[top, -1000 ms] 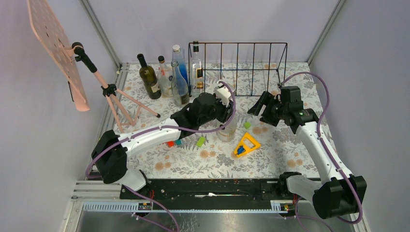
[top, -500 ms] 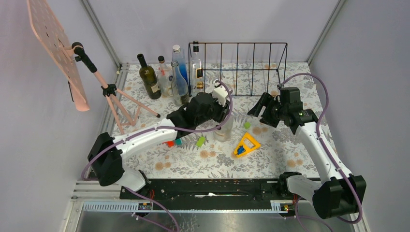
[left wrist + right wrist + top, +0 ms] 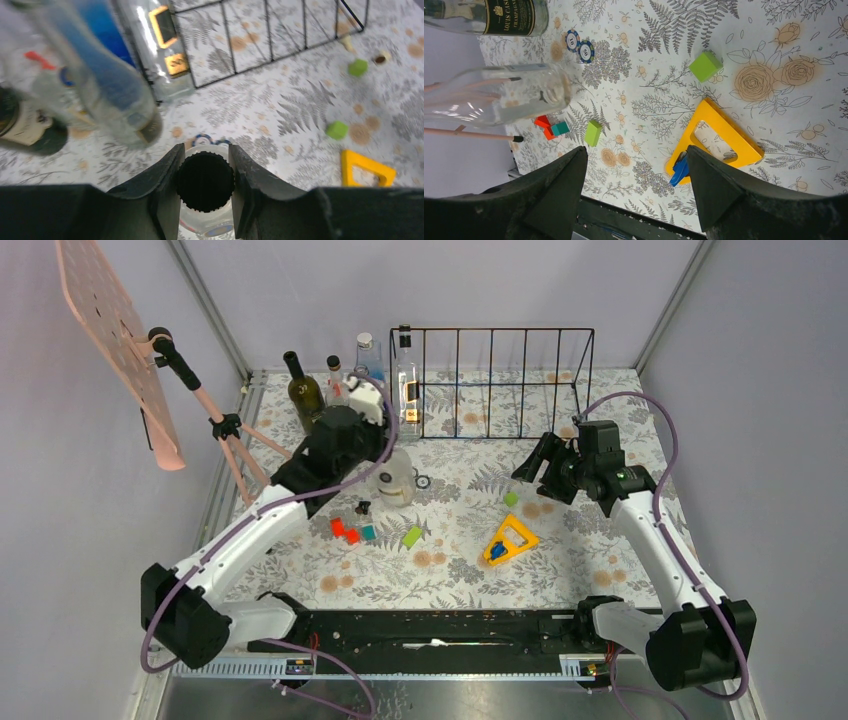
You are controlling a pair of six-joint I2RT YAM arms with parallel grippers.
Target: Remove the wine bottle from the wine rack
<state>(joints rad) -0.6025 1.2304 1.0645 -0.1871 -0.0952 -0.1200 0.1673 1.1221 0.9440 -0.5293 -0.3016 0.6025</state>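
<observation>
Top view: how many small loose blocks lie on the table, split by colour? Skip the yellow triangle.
Green blocks: 2
Red blocks: 2
Teal block: 1
Total: 5

The bottle (image 3: 397,483) is glossy clear glass; the wine rack (image 3: 490,330) thin black metal wire

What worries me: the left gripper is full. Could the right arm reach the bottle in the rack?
Probably: the right gripper is open and empty, though the left gripper's clear bottle is near the racked bottle.
</observation>
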